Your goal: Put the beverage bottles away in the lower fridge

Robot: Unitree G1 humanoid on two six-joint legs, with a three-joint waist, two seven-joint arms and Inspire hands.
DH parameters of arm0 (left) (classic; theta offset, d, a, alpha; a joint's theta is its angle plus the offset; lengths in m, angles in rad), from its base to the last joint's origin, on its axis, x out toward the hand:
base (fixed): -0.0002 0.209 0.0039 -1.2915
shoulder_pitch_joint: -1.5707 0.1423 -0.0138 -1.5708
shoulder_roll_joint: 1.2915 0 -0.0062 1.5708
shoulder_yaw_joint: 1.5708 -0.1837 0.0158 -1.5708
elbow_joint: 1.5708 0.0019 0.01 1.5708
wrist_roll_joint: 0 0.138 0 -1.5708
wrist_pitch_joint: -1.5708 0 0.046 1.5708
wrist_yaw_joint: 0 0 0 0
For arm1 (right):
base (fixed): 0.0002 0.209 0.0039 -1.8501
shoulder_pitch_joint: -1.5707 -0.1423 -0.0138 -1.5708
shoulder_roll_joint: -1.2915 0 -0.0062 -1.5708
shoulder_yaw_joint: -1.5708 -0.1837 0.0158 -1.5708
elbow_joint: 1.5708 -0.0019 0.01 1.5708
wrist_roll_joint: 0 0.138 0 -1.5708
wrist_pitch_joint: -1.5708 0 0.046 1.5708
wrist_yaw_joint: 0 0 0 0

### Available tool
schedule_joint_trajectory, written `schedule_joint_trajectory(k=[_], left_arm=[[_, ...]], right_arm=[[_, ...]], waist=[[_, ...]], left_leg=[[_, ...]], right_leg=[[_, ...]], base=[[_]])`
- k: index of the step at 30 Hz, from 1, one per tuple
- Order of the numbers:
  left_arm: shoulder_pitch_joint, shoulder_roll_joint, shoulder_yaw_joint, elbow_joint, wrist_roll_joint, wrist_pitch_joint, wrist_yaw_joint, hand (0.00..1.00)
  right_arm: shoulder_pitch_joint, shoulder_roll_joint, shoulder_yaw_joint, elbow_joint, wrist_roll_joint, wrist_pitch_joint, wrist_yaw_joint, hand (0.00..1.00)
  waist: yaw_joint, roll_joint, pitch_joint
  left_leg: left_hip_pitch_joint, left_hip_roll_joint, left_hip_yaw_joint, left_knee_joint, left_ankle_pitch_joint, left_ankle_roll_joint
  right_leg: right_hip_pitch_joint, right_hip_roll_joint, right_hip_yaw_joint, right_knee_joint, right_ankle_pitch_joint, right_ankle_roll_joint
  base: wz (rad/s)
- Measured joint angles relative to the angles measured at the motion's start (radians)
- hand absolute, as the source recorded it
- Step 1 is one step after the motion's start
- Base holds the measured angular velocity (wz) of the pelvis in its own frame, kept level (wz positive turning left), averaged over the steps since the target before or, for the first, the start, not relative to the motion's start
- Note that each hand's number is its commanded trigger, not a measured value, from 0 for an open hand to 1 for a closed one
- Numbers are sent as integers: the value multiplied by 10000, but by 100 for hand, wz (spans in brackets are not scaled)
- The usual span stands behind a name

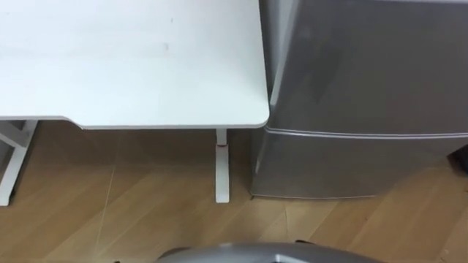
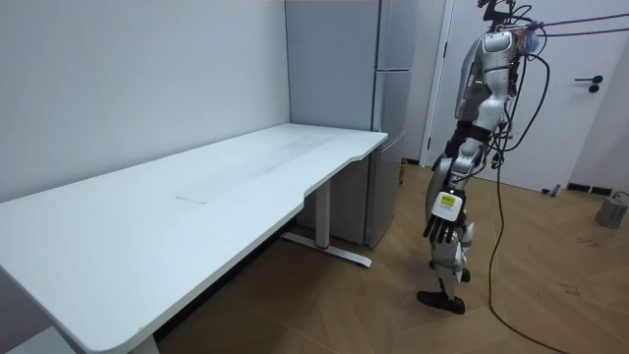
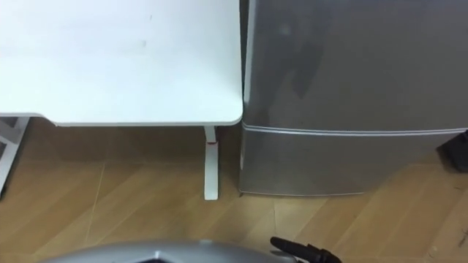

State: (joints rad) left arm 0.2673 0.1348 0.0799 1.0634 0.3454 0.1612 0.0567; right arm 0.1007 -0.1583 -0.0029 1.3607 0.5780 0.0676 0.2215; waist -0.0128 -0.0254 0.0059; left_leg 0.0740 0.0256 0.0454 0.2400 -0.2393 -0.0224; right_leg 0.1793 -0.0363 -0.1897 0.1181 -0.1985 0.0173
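Here, table edge (image 1: 219,126) perhaps touching fridge (image 1: 365,109).

White table (image 1: 131,58), wooden floor (image 1: 146,212), white door (image 2: 562,128) with dark handle (image 2: 590,84)

bench (image 1: 131,66): plain white top, white legs, a small red mark on one leg
fridge (image 1: 365,88): silver-grey on both doors, with a dull sheen
floor (image 1: 146,219): light brown wood planks, pale grain
wall (image 2: 128,79): plain pale grey-white
door (image 2: 570,138): white, with a black handle
left hand (image 2: 444,228): black fingers
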Motion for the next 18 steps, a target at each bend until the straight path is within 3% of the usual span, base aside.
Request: schedule_joint_trajectory(k=[10, 18], left_arm=[[-63, -82, 196, 187, 192, 25, -110, 0], [-67, -91, 110, 183, 189, 349, -274, 0]], right_arm=[[-43, -27, -14, -25, -684, -9, -34, 0], [-304, -15, 9, -36, -1536, 13, -535, 0]], waist=[[-34, -8, -12], [-89, -12, -13]], left_leg=[[250, -15, 86, -65, 0, 2], [243, -14, 61, -43, 1, 5]], right_leg=[[155, -24, 102, 2, -17, 13], [151, -24, 98, 45, -17, 13]], base=[[-3], [0]])
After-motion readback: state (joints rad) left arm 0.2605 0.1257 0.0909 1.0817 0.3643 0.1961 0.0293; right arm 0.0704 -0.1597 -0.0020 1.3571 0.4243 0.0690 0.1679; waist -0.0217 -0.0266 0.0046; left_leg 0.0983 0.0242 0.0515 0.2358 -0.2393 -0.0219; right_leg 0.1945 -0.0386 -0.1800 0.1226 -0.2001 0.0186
